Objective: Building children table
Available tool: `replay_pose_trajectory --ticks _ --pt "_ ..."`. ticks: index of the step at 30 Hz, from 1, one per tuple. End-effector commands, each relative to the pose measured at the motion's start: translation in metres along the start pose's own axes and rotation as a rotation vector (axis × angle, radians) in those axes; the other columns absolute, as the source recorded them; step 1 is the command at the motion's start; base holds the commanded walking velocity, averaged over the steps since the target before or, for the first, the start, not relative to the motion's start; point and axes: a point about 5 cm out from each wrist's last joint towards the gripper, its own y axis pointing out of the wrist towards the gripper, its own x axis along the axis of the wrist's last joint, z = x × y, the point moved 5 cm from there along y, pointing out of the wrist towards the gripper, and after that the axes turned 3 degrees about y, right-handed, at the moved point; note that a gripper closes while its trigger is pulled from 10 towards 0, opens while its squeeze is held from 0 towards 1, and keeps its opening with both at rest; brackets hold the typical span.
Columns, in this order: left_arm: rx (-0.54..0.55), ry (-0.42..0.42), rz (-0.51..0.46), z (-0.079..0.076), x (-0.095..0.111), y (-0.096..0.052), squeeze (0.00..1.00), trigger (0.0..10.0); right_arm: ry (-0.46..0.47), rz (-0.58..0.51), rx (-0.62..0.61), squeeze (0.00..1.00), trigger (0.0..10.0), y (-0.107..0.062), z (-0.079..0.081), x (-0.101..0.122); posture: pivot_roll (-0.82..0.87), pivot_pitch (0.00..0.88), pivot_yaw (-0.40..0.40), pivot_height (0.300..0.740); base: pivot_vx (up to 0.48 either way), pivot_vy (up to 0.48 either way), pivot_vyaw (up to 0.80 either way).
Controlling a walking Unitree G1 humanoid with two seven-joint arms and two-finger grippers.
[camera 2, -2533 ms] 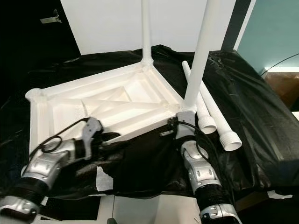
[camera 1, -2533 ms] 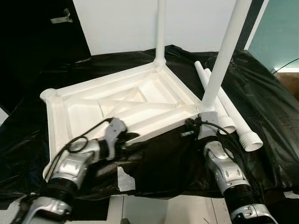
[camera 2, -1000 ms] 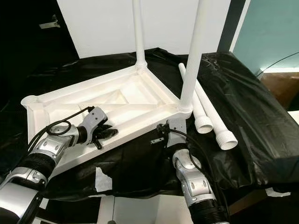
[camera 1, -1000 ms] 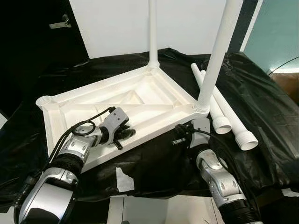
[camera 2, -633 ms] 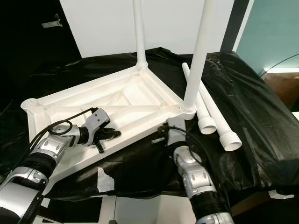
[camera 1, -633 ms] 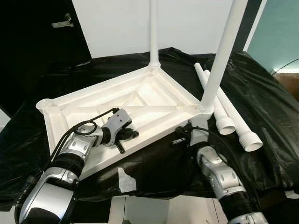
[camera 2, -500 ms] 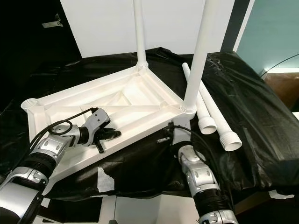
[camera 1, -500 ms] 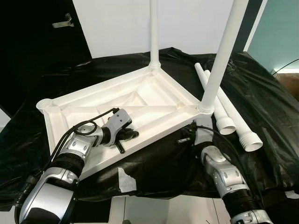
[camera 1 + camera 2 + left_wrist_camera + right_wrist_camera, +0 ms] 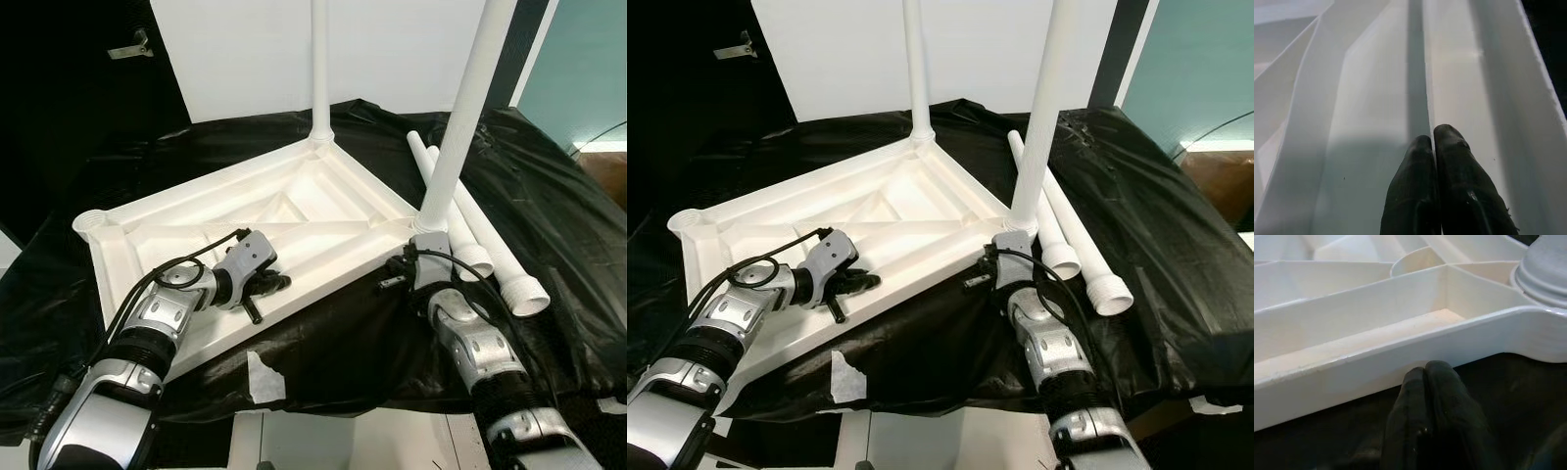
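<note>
black plastic sheet (image 9: 549, 206) covers the work surface, wrinkled and shiny; white torn patch (image 9: 261, 375) shows near its front edge | white wall (image 9: 392, 49) behind | dark door (image 9: 69, 88) at the left with a metal handle (image 9: 130, 46) | teal wall (image 9: 588, 69) at the right

The left hand (image 9: 1433, 147) is seen with its two black fingers (image 9: 1410, 196) closed on a thin white rib, which runs between them. Their tips are laid against the white ribbed underside of the tabletop (image 9: 1371, 73), on either side of this straight raised rib (image 9: 1418, 68). A dark strip is seen beyond the tabletop's edge.
</note>
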Motion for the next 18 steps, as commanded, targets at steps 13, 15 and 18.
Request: replay_pose_trajectory --ticks 13,15,18 --pt "-0.255 -0.040 -0.071 -0.051 -0.004 0.003 0.00 0.0 -0.072 -0.028 -0.047 0.00 10.0 0.018 -0.028 0.021 -0.06 0.000 0.048 0.740 0.000 0.000 0.00" --pt "-0.265 -0.036 -0.088 -0.054 -0.001 0.003 0.00 0.0 -0.075 -0.025 -0.055 0.00 10.0 0.019 -0.030 0.021 -0.05 0.000 0.049 0.740 0.000 0.000 0.00" --pt "-0.276 -0.031 -0.115 -0.056 0.006 0.005 0.00 0.0 -0.080 -0.027 -0.060 0.00 10.0 0.021 -0.032 0.021 -0.06 0.000 0.055 0.740 0.000 0.000 0.00"
